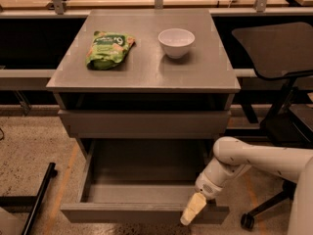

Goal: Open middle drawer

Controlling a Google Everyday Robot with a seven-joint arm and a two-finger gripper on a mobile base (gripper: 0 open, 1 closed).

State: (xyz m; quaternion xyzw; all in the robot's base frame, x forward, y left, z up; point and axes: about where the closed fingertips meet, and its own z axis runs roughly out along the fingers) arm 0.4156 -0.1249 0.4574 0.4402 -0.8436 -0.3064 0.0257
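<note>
The grey cabinet (142, 77) shows two drawer fronts. The upper front (144, 124) sits almost closed under the top. Below it the middle drawer (142, 213) is pulled far out toward me, and its empty inside (142, 175) is visible. My gripper (191, 210), on a white arm coming in from the right, rests at the right end of this drawer's front panel, over its top edge. Any lower drawer is hidden under the open one.
A green snack bag (108, 49) and a white bowl (176, 41) lie on the cabinet top. A black office chair (274, 48) stands close on the right, with its wheel (248, 221) near my arm. A black bar (36, 199) lies on the floor at the left.
</note>
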